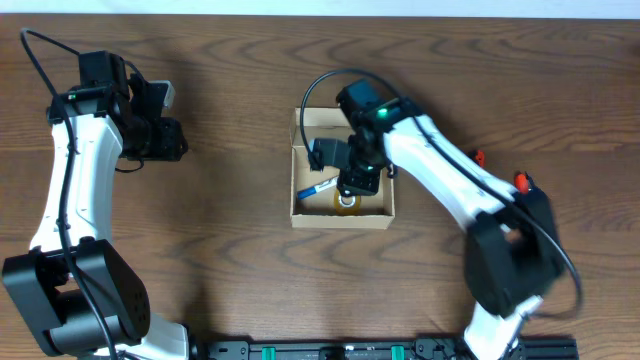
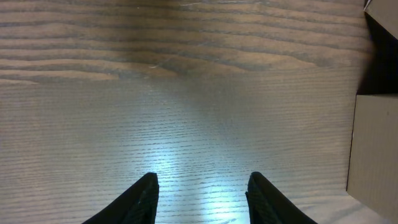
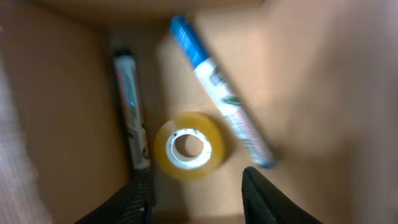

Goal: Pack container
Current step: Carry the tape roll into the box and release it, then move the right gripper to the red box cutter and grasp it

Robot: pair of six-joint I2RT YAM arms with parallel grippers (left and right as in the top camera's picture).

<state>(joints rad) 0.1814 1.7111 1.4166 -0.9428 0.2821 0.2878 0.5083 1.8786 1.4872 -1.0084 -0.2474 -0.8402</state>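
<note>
The tan cardboard container (image 1: 299, 213) sits open at the table's centre. Inside it lie a blue-capped pen (image 3: 219, 93), a dark pen (image 3: 132, 112) along one wall and a yellowish tape roll (image 3: 189, 146). My right gripper (image 3: 196, 193) hangs over the container's inside, open, with the tape roll just beyond its fingertips and nothing between them. In the overhead view the right gripper (image 1: 356, 182) covers much of the box's inside; the blue pen (image 1: 316, 189) and the tape roll (image 1: 347, 202) show beside it. My left gripper (image 2: 202, 198) is open over bare wood, far left of the container (image 2: 375, 155).
Small red-orange objects (image 1: 520, 181) lie on the table right of the box, partly behind the right arm. The left arm (image 1: 75, 170) stands at the table's left side.
</note>
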